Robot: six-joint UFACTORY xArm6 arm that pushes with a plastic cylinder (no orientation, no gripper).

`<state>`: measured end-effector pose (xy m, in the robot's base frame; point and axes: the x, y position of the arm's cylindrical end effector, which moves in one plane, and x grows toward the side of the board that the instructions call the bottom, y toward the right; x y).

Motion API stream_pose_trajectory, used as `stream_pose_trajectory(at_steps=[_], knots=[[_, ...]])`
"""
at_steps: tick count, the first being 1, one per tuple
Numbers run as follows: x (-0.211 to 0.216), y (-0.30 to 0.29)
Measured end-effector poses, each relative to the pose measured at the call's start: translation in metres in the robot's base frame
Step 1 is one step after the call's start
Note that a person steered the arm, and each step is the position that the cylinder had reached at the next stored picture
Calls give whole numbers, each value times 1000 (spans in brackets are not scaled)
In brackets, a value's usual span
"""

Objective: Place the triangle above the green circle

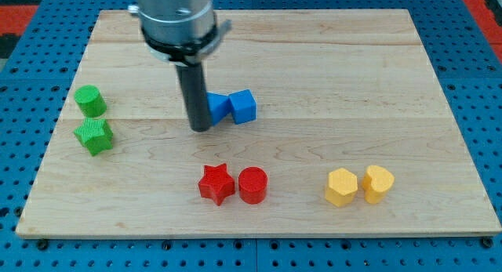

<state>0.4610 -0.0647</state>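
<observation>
Nothing placed yet. Blue triangle (217,107): mid-counter, touching blue cube (244,106), well apart from green circle (90,100) near the left edge. My tip (201,128): against triangle's left side. Claw: none fitted, nothing held.

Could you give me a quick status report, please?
My tip touching the blue triangle on its left. Green circle far left. Path between them clear.

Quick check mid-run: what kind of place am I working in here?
Likely a lab test bench: a wooden board on blue pegboard, small coloured blocks like the blue triangle, and my tip beside it.
</observation>
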Motion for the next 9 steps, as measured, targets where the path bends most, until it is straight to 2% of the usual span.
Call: stream_pose_trajectory(at_steps=[2, 4, 5, 6, 7, 8, 9], knots=[[-67, 16], [-61, 102], [-91, 88], [-110, -4], [-111, -101], [-167, -117], [-191, -154]])
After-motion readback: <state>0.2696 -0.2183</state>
